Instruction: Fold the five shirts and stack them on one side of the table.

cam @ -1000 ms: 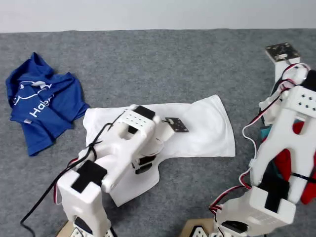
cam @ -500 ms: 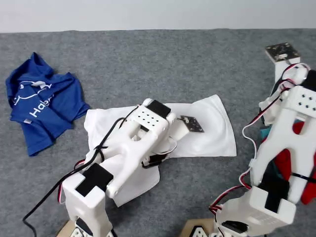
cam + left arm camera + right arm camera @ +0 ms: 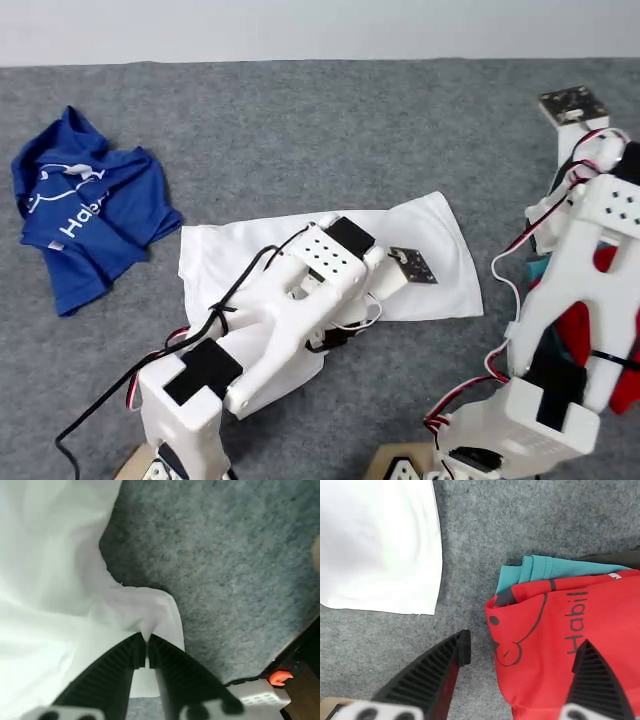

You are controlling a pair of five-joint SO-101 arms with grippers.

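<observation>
High view: the white shirt [image 3: 430, 240] lies spread mid-worktop [image 3: 330, 130] with the left arm [image 3: 280, 320] over it. A blue shirt [image 3: 85, 205] sits crumpled, well apart, at the far left.

Left wrist view: the left tool [image 3: 146, 647] is pressed together, pinching a fold of the white shirt's edge.

Right wrist view: the right tool [image 3: 524, 645] is spread, holding nothing, over the edge of a red shirt [image 3: 570, 625] that lies on a teal shirt [image 3: 545, 567].
</observation>
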